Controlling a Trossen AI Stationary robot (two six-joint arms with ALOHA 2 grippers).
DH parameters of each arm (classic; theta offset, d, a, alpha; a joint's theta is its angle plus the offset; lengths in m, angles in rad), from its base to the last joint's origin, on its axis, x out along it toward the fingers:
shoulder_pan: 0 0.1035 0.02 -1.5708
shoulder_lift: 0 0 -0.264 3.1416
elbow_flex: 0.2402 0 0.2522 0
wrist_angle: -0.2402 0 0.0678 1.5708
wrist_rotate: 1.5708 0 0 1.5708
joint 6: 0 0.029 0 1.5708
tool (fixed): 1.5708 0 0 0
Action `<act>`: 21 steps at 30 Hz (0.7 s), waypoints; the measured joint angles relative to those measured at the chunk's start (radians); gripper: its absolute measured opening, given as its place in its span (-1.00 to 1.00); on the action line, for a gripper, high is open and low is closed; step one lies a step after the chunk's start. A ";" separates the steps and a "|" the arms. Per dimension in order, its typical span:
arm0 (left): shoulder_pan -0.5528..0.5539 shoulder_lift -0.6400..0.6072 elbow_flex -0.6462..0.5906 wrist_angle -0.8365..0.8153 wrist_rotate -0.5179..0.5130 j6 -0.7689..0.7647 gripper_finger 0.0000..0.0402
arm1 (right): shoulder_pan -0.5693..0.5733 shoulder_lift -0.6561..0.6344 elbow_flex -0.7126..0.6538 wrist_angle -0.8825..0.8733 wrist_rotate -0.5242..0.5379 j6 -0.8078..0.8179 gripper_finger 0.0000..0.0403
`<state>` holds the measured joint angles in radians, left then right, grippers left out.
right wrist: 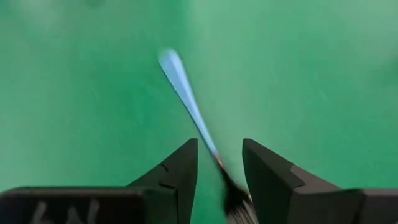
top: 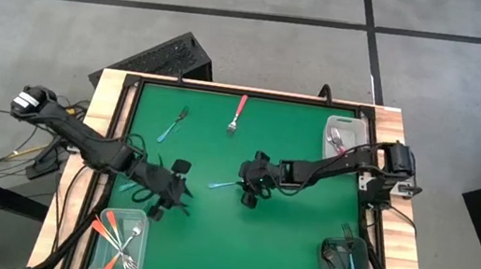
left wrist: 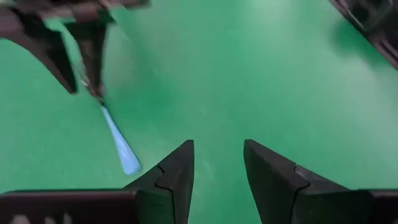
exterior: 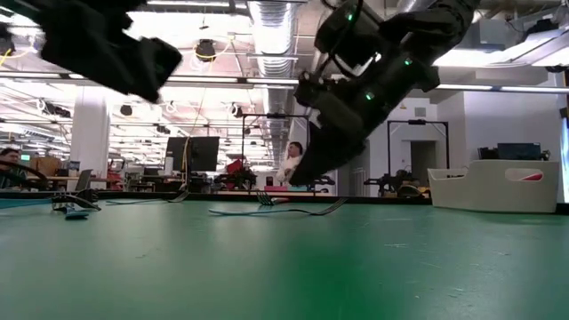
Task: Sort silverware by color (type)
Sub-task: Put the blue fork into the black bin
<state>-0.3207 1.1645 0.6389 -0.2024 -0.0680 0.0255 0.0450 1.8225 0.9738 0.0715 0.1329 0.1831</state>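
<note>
Two dark hands over the green table [top: 301, 237]. Right hand [right wrist: 219, 163]: fingers apart, a slim light-blue plastic-handled fork [right wrist: 186, 93] with metal tines lying between them, its handle reaching out ahead; whether the fingers touch it cannot be told. Left hand [left wrist: 217, 165]: fingers apart, holding nothing, bare table between them, just beside that fork's handle tip.

The left gripper [left wrist: 217, 163] hangs over the green table mat [left wrist: 261, 74], its two dark fingers [left wrist: 177, 174] apart with nothing between them. Just beyond lies a light blue fork handle [left wrist: 118, 140] on the mat, its far end running under the right gripper [left wrist: 81, 59], a dark blurred shape above it.
</note>
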 joint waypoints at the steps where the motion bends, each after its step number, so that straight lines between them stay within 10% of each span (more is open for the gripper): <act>1: 0.016 0.000 -0.016 0.045 0.001 -0.006 -0.37 | -0.005 0.000 0.003 -0.003 0.000 -0.010 -0.29; 21: 0.139 0.000 -0.154 0.594 -0.246 -0.054 -0.37 | -0.028 0.059 0.014 -0.012 -0.109 -0.089 -0.28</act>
<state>-0.1822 1.1645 0.4850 0.3915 -0.3137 -0.0283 0.0174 1.8812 0.9877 0.0595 0.0238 0.0938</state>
